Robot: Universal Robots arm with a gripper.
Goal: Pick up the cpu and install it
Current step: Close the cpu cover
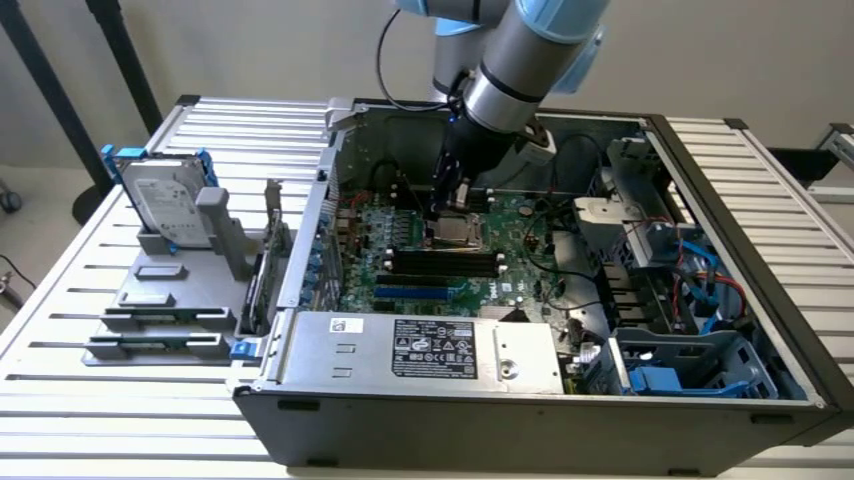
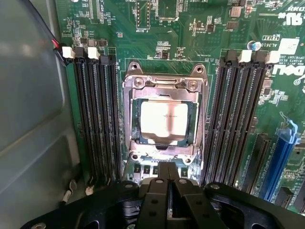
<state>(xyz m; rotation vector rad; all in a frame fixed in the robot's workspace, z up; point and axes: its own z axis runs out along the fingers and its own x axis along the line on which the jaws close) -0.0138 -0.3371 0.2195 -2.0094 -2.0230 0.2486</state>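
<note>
Cpu (image 2: 164, 119) lies in socket (image 2: 164, 82) near mobo (image 2: 190, 43) centre, betw. RAM slots (image 2: 95, 119). Tool (image 2: 167, 168) pressed together, empty, beside socket edge, apart from cpu.

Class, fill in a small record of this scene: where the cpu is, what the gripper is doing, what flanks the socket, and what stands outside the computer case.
cpu: lies flat in the motherboard socket, framed by the metal frame
gripper: over the socket, jaws shut, nothing seen between them
memory slots: black rows on both sides of the socket
hard drive: upright in a grey stand outside the computer case, at the exterior view's left
</note>
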